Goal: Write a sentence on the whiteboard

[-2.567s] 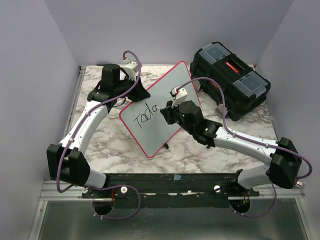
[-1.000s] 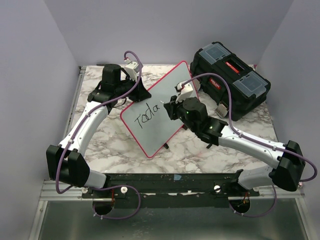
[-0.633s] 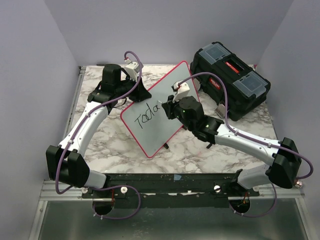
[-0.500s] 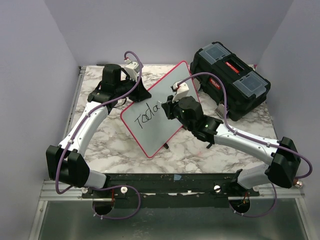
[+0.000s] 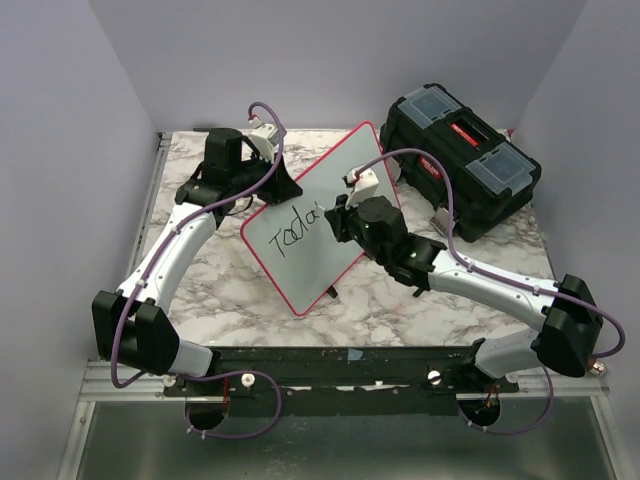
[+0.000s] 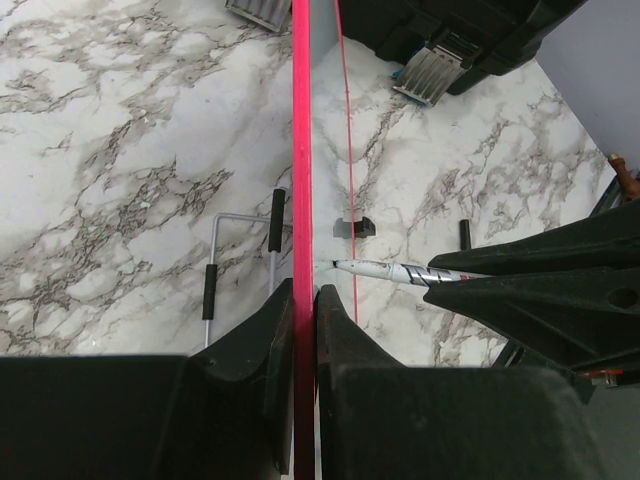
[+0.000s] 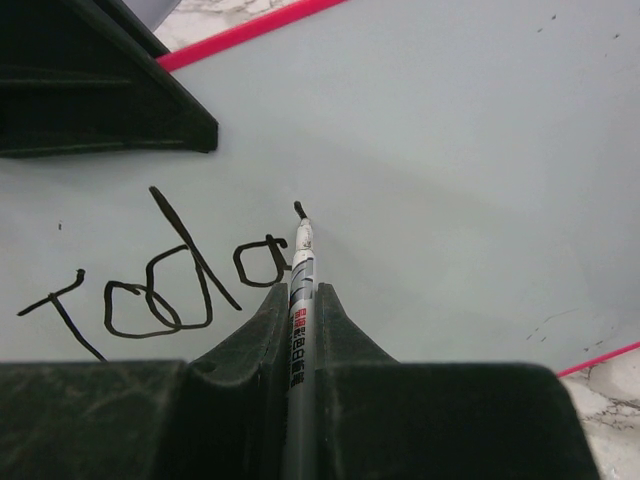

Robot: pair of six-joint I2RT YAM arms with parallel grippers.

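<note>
Whiteboard [image 5: 300,275]: tilted on the marble table [image 5: 225,295], beside the black toolbox [image 5: 462,160], its red rim pinched in the nearly closed left gripper [image 6: 303,297].
Right gripper [image 7: 300,297]: clamped narrowly on a marker [image 7: 301,262], tip on the board.
Sentence [image 5: 296,233]: "Toda" so far.
Step in hand: the "y" needs light, even pressure and a steady board.
Change: a short new stroke beside the "a"; the board is unmoved.

Red-rimmed whiteboard [image 5: 335,175] with "Toda" lettering [image 5: 293,236], left claw [image 5: 288,188] at its edge, right claw [image 5: 337,222] over it, black toolbox [image 5: 462,168] just beside
</note>
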